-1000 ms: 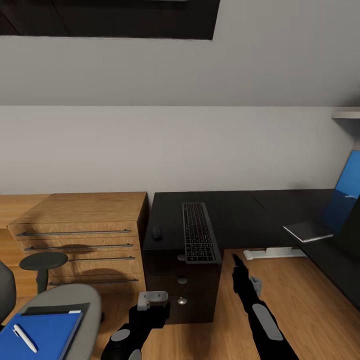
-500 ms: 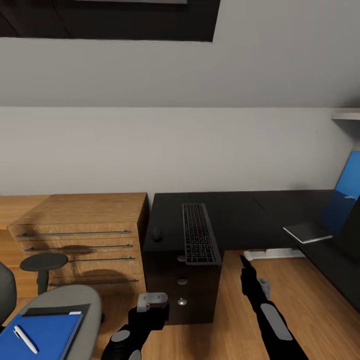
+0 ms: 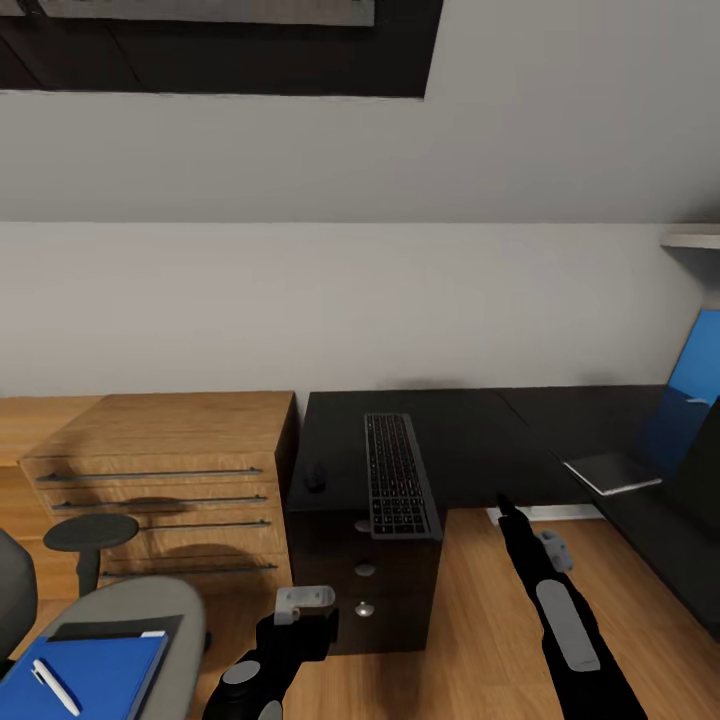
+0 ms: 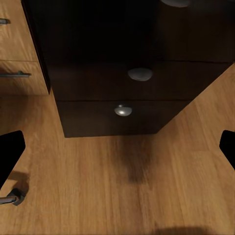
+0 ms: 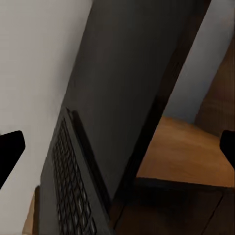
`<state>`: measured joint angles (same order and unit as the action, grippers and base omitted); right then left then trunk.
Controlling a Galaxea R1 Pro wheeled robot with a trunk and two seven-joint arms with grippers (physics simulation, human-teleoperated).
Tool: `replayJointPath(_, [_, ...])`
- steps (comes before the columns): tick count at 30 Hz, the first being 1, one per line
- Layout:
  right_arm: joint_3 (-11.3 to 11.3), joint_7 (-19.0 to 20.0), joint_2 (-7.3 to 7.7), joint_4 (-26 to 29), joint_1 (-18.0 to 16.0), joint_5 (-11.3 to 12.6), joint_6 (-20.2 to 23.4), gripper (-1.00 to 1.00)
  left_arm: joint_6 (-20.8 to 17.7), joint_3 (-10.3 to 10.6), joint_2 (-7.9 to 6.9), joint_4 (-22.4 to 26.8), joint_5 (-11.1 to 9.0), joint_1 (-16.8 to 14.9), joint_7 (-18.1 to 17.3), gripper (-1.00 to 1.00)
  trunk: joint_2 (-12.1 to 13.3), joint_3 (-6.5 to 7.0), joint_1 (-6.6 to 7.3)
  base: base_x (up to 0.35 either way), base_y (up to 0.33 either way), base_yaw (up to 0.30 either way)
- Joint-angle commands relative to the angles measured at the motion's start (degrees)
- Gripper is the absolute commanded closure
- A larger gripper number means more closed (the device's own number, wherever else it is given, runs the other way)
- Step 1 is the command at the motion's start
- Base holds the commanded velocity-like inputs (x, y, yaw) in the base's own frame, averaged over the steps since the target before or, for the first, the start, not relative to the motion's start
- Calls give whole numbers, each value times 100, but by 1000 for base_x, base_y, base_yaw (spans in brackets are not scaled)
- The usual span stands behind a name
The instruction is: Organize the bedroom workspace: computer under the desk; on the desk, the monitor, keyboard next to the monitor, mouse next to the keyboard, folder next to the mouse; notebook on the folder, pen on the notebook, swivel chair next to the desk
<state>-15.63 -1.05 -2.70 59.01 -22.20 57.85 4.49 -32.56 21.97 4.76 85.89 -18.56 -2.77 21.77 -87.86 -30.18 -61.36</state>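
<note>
The right end effector [image 3: 503, 505] hovers spread and empty near the counter [image 3: 470, 430] edge, beside the keyboard [image 3: 397, 475] that lies on a black case [image 3: 365, 575]. The left end effector [image 3: 305, 600], also spread and empty, hangs over the floor before that case. Mouse [image 3: 315, 476] sits left of the keyboard; the folder [image 3: 85, 672] and pen [image 3: 52, 686] rest on the chair [image 3: 150, 610] beside the oak drawers [image 3: 160, 480].

**Attic corner in grey and oak**

A pale grey wall [image 3: 330, 300] rises to a sloped grey ceiling [image 3: 520, 150], where a dark skylight [image 3: 220, 50] sits at the top. An oak drawer unit [image 3: 160, 470] with bar handles stands against the wall. Oak plank flooring [image 3: 480, 620] spreads below. A white shelf edge [image 3: 695, 242] shows high up.
</note>
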Motion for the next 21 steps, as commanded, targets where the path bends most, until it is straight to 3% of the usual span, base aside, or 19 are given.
replayJointPath(1, [-17,-99,-11,249,79,-274,48,-100,-14,8,-1,7,-61,-5,55,-100,38,12,23,0,0,0])
replayJointPath(5, [1,-219,-17,635,177,-846,89,-100,-14,14,-1,7,-60,-5,57,-100,199,84,111,0,0,0])
replayJointPath(6, [47,-295,-18,784,204,-1146,163,-100,-14,17,-1,7,-60,-5,59,-100,239,102,133,0,0,0])
replayJointPath(7, [185,-564,-17,996,225,-1620,456,-100,-14,22,-1,7,-60,-5,62,-100,279,120,155,0,0,0])
replayJointPath(10, [304,-1016,-14,1241,238,-1970,941,-100,-14,24,-1,7,-57,-5,63,-100,399,174,220,0,0,0])
replayJointPath(11, [355,-1390,-13,1431,240,-2116,1346,-100,-14,25,-1,7,-55,-5,63,-100,439,192,242,0,0,0])
replayJointPath(12, [374,-1583,-11,1532,240,-2168,1548,-100,-14,25,-1,7,-55,-5,63,-100,479,210,264,0,0,0])
replayJointPath(13, [396,-2070,-11,1833,241,-2269,2030,-100,-14,26,-1,7,-53,-5,64,-100,519,228,286,0,0,0])
replayJointPath(16, [405,-2398,-10,2185,245,-2353,2275,-100,-12,28,-1,7,-48,-5,64,-100,640,282,352,0,0,0])
replayJointPath(21, [422,-2566,-17,2415,250,-2407,2326,-100,-7,33,-1,15,-44,-5,57,-100,840,371,462,0,0,0])
